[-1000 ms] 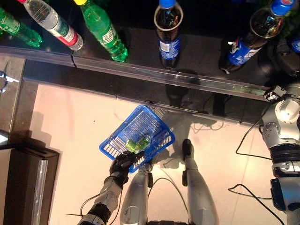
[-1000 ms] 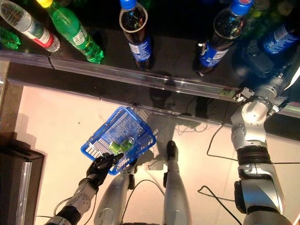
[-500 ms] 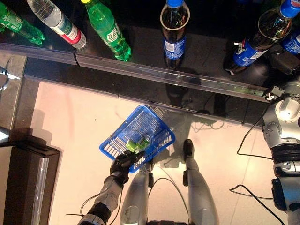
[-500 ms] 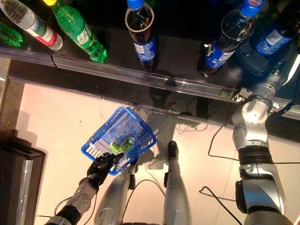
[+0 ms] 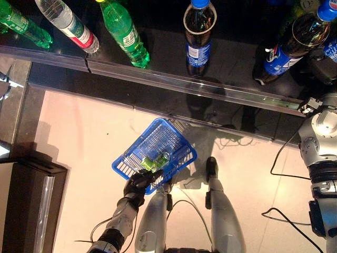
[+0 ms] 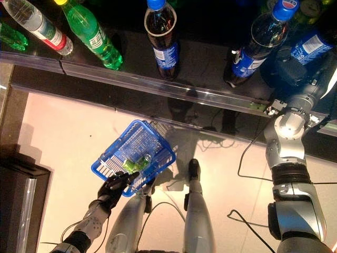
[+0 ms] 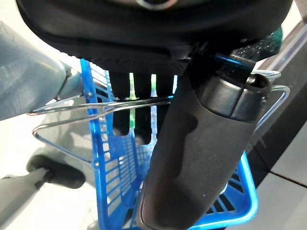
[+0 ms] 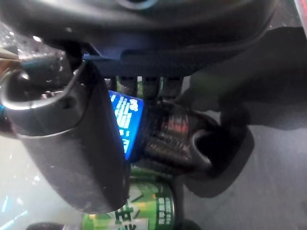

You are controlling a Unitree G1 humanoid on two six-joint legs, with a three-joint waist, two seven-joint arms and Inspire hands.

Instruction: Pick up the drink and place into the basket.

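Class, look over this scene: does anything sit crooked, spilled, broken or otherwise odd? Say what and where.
Nothing looks spilled or broken. The blue basket hangs tilted from the left hand, which grips its wire handle, with a green drink already lying inside. The right hand is closing around a dark bottle with a blue label on the shelf.

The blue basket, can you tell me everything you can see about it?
The blue basket looks like plastic, with slatted, see-through walls and a thin metal wire handle. It hangs tilted above the pale floor, below the shelf of bottles. The left hand holds it at its near edge, fingers curled over the wire handle. Something green lies inside, near that hand. Nothing else touches it.
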